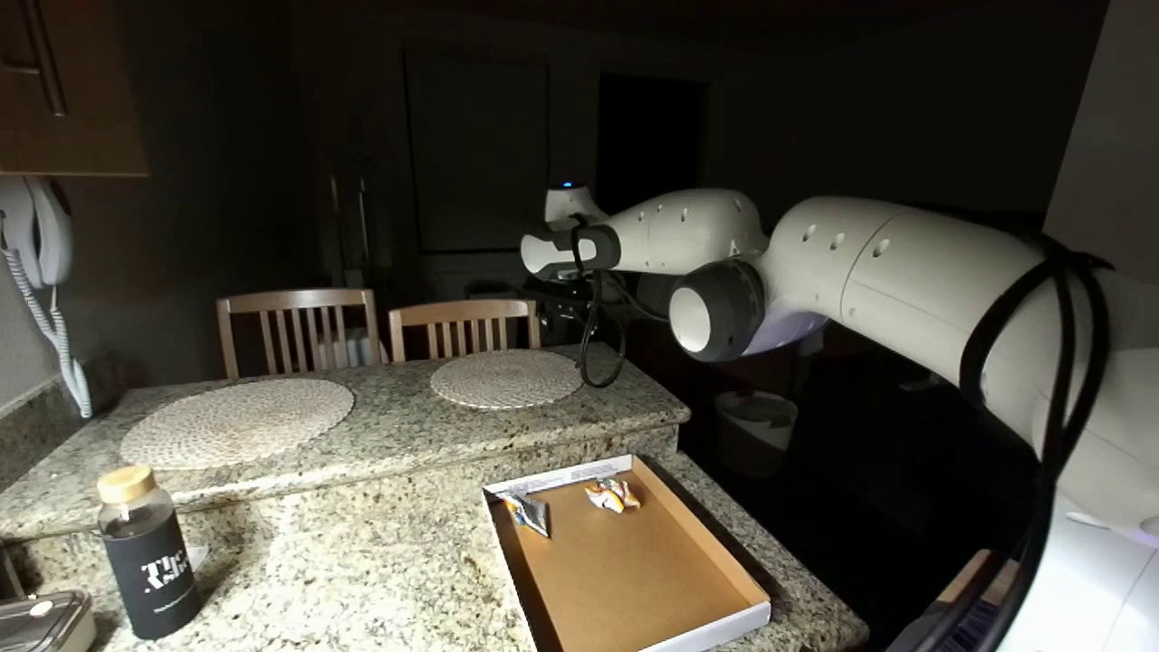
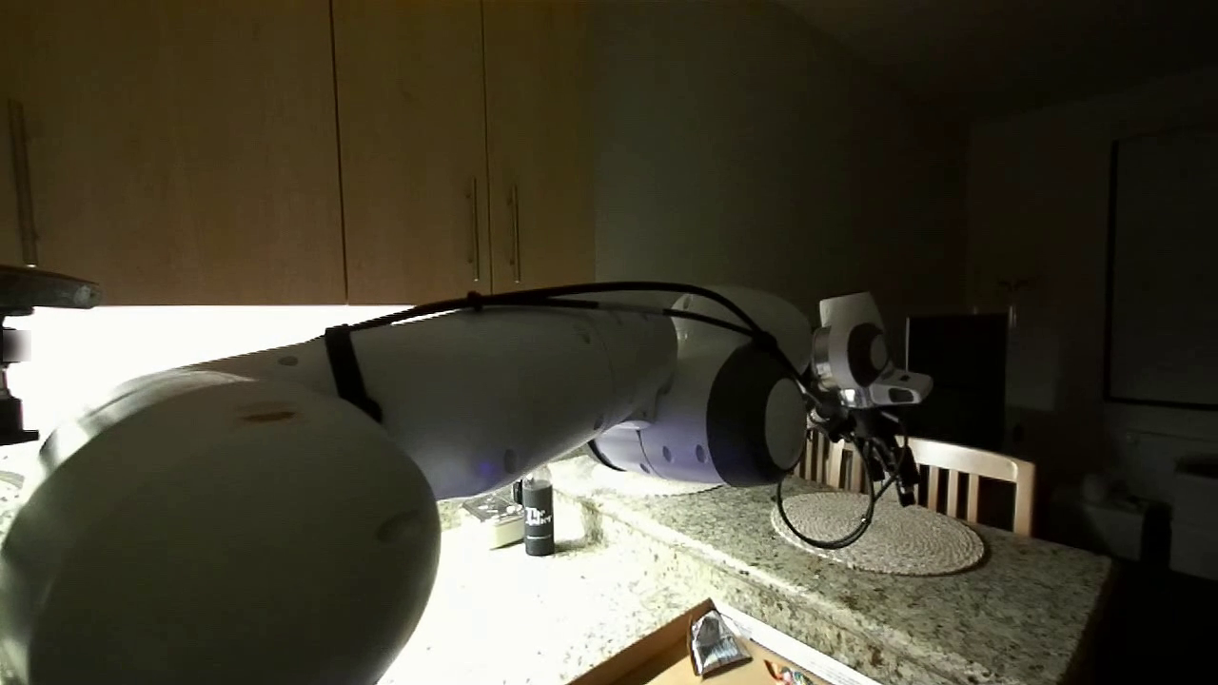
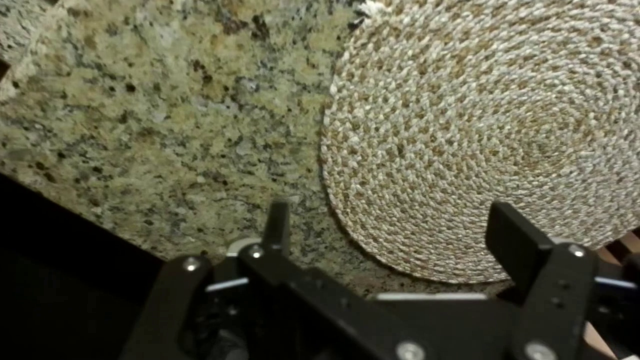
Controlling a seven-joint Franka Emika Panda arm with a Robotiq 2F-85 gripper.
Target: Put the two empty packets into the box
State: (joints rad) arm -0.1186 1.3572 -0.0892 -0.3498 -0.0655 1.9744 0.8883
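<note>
The box (image 1: 625,584) is a shallow brown cardboard tray with a pale rim on the lower counter; its corner also shows in an exterior view (image 2: 671,664). Both packets lie inside it near its far end. The yellow-orange and white crumpled packet (image 1: 612,494) lies right of the pale silvery packet (image 1: 528,513). They also show in an exterior view, the silvery packet (image 2: 716,644) whole and the coloured packet (image 2: 788,674) cut by the edge. My gripper (image 3: 389,205) is open and empty above the raised counter and a placemat, away from the box. No packet shows in the wrist view.
Two round woven placemats lie on the raised counter, one under the gripper (image 3: 480,140) and one farther left (image 1: 240,421). A dark bottle with a wooden cap (image 1: 152,561) and a small lidded container (image 1: 45,620) stand on the lower counter. Chairs (image 1: 466,328) stand behind.
</note>
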